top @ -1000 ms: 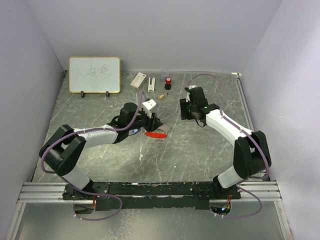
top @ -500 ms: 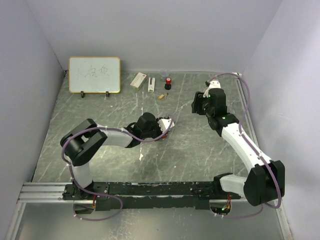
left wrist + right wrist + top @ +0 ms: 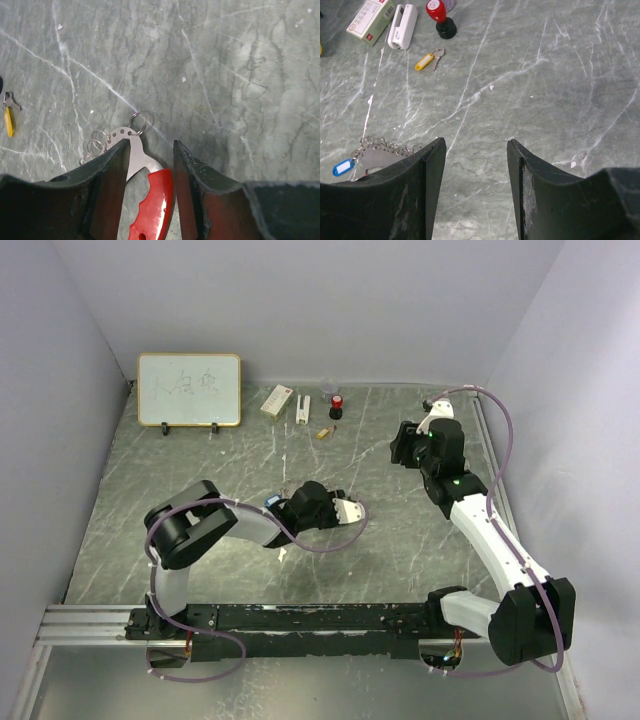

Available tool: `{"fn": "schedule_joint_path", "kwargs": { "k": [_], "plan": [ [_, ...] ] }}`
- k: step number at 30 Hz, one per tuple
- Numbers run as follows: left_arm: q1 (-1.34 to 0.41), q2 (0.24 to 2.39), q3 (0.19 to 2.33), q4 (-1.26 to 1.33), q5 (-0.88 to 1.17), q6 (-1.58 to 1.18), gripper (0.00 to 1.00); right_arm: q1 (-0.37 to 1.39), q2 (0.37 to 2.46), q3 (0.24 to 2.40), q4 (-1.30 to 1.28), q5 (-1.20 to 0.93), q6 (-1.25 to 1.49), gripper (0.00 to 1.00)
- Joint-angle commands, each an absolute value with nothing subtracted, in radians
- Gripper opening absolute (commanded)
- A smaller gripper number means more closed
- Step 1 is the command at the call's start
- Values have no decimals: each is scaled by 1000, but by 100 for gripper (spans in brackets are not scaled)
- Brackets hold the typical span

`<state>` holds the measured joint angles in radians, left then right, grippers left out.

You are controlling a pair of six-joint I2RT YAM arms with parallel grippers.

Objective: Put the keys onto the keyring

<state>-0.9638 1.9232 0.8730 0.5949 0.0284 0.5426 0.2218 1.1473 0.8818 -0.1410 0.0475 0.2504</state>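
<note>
The keyring, a red plastic tag [image 3: 155, 200] on a silver plate [image 3: 134, 150] with small wire rings, lies flat on the marble table. My left gripper [image 3: 151, 145] is low over it, jaws apart on either side of the red tag, with a gap showing on the left side. The blue-headed key [image 3: 342, 166] lies by the ring plate [image 3: 375, 152]. The yellow-headed key [image 3: 427, 60] lies apart near the back [image 3: 323, 432]. My right gripper [image 3: 476, 142] hangs open over bare table at the right [image 3: 402, 445], holding nothing.
At the back stand a red-and-black stamp [image 3: 440, 15], a white clip-like piece [image 3: 402, 20] and a white box [image 3: 370, 15]. A small whiteboard [image 3: 189, 389] leans against the back wall. Purple cables loop around both arms.
My left arm has folded in and its gripper has slid right and nearer, settling over the keyring. The right arm has pulled back toward the right wall. Both grippers stand slightly wider.
</note>
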Motion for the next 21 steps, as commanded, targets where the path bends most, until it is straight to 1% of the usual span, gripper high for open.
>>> {"fn": "schedule_joint_path", "kwargs": {
  "k": [1,11,19,21],
  "plan": [
    [-979,1961,899,663,-16,601,51,207,1125,863,-117,32,242,53],
    [-994,2046,944,678,-88,681,50,193,1119,845,-107,12,235,52],
    [-996,2084,982,621,-113,720,45,181,1117,836,-99,2,231,52],
    [-996,2093,993,601,-121,725,42,179,1119,835,-97,-1,230,52]
  ]
}}
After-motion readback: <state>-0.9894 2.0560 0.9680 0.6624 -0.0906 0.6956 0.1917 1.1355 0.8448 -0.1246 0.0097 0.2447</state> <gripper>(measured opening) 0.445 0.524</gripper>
